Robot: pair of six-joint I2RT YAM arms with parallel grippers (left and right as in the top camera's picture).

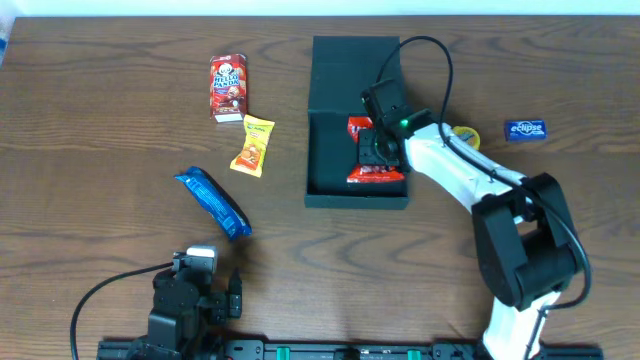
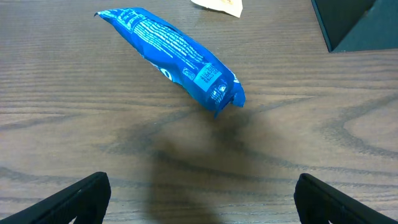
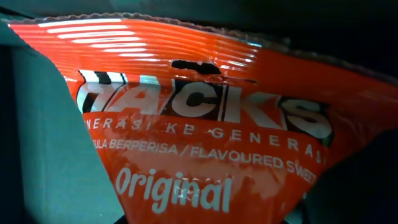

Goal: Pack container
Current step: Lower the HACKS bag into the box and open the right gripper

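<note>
Sweets packet is inside the container, mints to its right.

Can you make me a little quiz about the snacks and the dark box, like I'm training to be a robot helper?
1. True or false: the red packet lies inside the container.
2. Which snack lies nearest the left gripper? A. the blue packet B. the red box C. the Eclipse pack
3. Fill the gap: in the right wrist view, the big white word lowest on the red packet reads ____.

Key: 1 true. 2 A. 3 Original.
</note>
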